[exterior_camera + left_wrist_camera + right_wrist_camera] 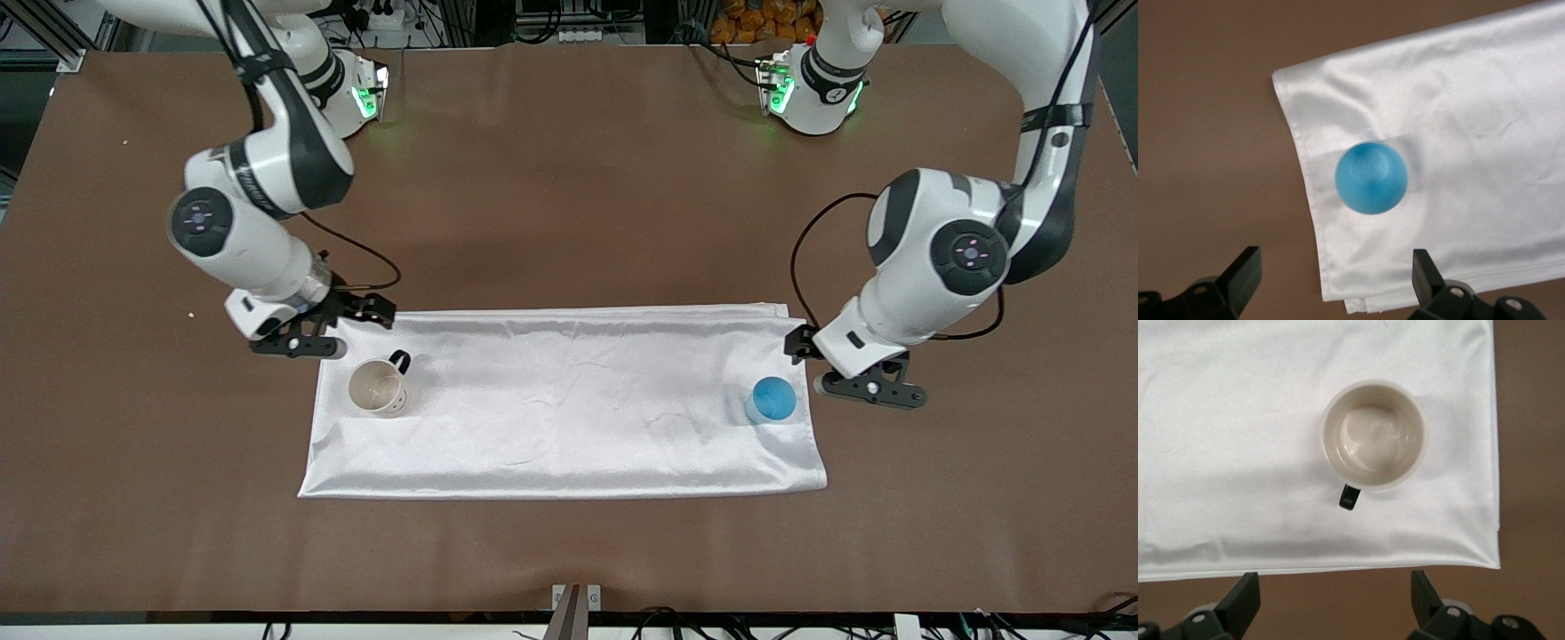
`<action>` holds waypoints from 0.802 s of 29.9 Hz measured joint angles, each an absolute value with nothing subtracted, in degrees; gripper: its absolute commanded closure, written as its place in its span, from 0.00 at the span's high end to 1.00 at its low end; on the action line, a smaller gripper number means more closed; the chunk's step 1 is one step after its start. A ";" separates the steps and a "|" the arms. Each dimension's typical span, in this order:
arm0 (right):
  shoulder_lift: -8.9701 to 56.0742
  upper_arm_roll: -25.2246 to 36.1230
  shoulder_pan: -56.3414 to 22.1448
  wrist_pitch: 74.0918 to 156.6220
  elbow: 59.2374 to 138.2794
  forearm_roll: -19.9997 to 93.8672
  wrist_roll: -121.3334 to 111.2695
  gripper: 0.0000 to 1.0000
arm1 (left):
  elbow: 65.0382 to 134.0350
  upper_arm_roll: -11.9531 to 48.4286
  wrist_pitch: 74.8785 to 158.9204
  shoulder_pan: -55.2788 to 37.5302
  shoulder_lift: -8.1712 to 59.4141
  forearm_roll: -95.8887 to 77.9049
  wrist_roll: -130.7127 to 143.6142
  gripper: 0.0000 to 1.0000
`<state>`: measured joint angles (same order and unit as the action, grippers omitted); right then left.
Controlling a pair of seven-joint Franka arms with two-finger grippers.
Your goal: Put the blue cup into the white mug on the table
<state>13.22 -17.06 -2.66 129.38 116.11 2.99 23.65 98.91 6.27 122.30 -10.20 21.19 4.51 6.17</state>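
The blue cup [772, 399] stands upright on a white cloth [569, 400] near the left arm's end of the cloth. It also shows from above in the left wrist view [1371, 177]. The white mug [380, 387] stands upright and empty on the cloth near the right arm's end, with its black handle [1349, 497] showing. My left gripper [871, 389] is open and empty, over the cloth's corner beside the cup [1337, 273]. My right gripper [298, 342] is open and empty, over the bare table [569, 178] at the cloth's edge by the mug [1335, 597].
The shiny white cloth covers the middle of the brown table and lies wrinkled between mug and cup. Bare brown tabletop surrounds it on all sides. The arms' bases [813, 84] stand along the table's edge farthest from the front camera.
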 measured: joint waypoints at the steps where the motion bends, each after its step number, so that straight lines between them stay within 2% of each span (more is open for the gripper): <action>1: 13.50 -17.64 -2.69 130.35 117.09 2.99 24.63 1.00 | 98.91 6.48 122.88 -10.36 21.70 4.81 6.82 1.00; 8: 16.09 -19.52 -2.93 132.26 119.20 2.91 27.44 1.00 | 98.91 7.18 127.07 -10.76 25.06 5.25 8.11 1.00; 24: 20.14 -19.39 -1.27 135.80 119.18 -2.73 27.74 1.00 | 98.86 7.49 136.85 -11.08 31.20 5.26 8.11 1.00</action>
